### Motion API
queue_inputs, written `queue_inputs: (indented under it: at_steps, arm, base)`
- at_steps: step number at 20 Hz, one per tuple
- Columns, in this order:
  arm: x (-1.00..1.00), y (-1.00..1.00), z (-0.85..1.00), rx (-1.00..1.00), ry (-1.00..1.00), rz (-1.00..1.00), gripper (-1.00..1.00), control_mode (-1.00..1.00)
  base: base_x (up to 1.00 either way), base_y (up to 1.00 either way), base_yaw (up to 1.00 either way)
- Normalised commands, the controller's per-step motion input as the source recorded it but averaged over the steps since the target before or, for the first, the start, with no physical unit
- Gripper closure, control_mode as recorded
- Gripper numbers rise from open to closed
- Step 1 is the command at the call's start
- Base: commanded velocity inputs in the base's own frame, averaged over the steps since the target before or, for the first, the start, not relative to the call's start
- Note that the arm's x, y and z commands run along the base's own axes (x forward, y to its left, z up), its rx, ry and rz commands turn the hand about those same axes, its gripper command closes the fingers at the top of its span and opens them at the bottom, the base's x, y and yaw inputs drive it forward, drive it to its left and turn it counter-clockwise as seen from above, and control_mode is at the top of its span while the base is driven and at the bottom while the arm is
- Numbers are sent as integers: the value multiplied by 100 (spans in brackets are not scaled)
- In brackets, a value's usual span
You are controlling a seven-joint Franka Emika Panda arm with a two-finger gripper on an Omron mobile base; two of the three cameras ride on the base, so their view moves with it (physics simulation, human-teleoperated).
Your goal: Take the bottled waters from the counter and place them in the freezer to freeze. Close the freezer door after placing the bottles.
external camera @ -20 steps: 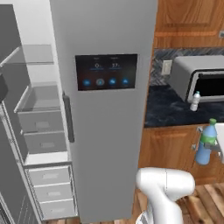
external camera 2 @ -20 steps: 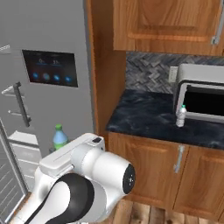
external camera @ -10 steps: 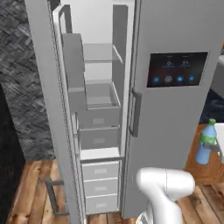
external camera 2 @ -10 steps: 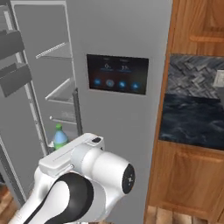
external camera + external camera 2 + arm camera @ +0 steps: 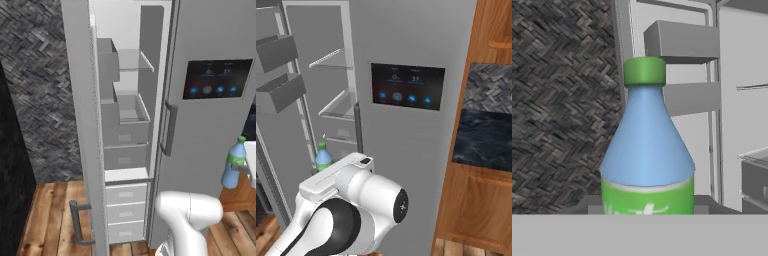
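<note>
- The gripper point(image 5: 245, 167) was clenched on a bottled water point(image 5: 233, 163); the bottle stood upright, blue-tinted with a green cap and green label, carried at the arm's right side in the left base view
- In the hand view the bottle point(image 5: 646, 145) sat close before the camera; the freezer door point(image 5: 684, 42) with its inner bins lay behind it
- The freezer point(image 5: 125, 120) stood open, showing white walls, grey shelves and drawers; its door point(image 5: 82, 125) swung out to the left
- The door with the dark touchscreen point(image 5: 216, 78) was shut beside it
</note>
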Motion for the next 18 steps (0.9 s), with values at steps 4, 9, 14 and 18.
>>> queue_inputs:
  at_steps: [4,9,14,18]
  arm:
    - [0,0,0,0,0,0,100,100]
    - [0,0,0,0,0,0,100,100]
    - [0,0,0,0,0,0,100,100]
    - [0,0,0,0,0,0,100,100]
  base:
    - [30,29,12]
    - [15,5,27]
    - [16,7,47]
    - [26,1,40]
